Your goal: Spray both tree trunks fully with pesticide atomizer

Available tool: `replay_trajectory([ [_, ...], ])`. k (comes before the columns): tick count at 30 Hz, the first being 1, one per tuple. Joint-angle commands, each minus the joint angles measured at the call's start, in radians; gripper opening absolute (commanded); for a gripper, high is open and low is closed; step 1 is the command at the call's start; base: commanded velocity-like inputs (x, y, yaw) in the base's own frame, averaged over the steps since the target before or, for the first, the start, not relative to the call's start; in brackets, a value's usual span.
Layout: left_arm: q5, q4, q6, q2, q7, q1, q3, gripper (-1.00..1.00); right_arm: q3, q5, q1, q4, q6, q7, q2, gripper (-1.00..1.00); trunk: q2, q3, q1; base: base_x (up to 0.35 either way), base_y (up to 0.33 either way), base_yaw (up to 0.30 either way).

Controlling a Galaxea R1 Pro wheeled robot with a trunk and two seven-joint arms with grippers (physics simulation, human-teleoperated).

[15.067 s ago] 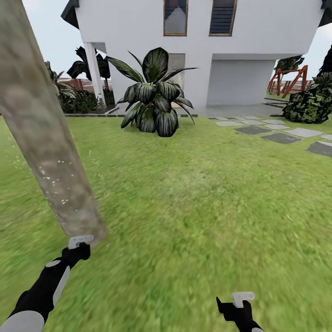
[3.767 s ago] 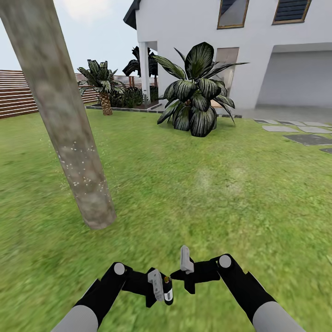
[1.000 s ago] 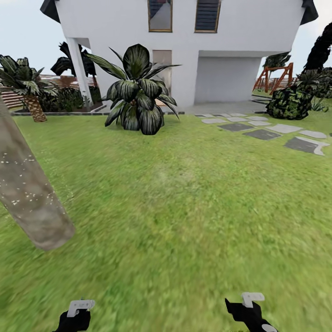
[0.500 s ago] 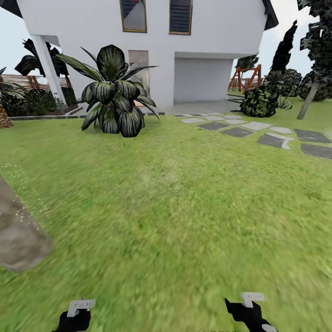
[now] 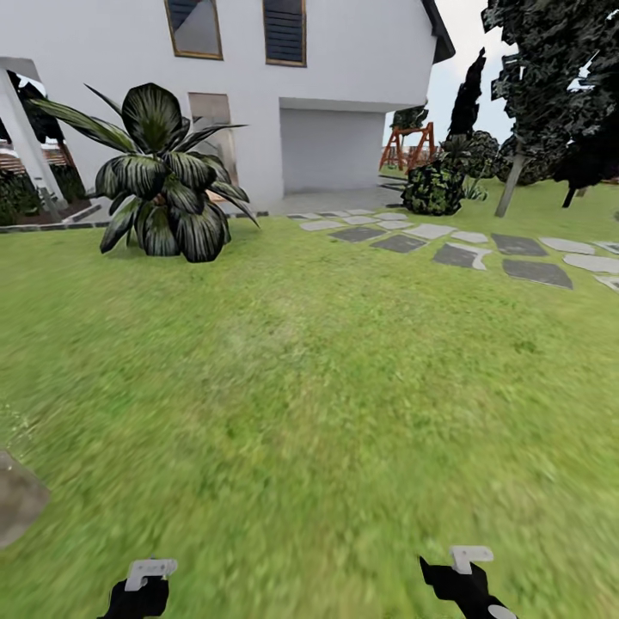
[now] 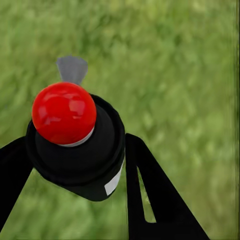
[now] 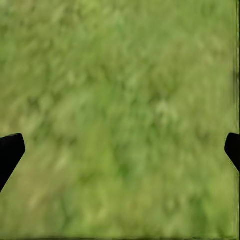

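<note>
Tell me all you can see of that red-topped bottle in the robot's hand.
The atomizer shows from above in the left wrist view: a glossy red round cap on a pale collar, over a black round body with a small white label patch on its side. A grey nozzle tab juts out past the cap. It sits between the two black fingers of the left gripper, which close on its body, above blurred green grass. Its lower part is hidden.

lawn (image 5: 344, 387), white house (image 5: 344, 52) (trunk base (image 5: 17, 507) at edge)
</note>
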Motion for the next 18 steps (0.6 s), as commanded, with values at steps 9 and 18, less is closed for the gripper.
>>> replay_trajectory([
  [9, -0.001, 0.001, 0.000, 0.000, 0.000, 0.000, -0.001, -1.00, 0.000, 0.000, 0.000, 0.000, 0.000, 0.000, 0.000, 1.00, 0.000, 0.000, 0.000, 0.000, -0.177, -0.300],
  [18, -0.001, 0.001, 0.000, 0.000, 0.000, 0.000, -0.001, -1.00, 0.001, 0.000, 0.000, 0.000, 0.000, 0.000, 0.002, 1.00, 0.000, 0.000, 0.000, 0.000, -0.273, -0.300],
])
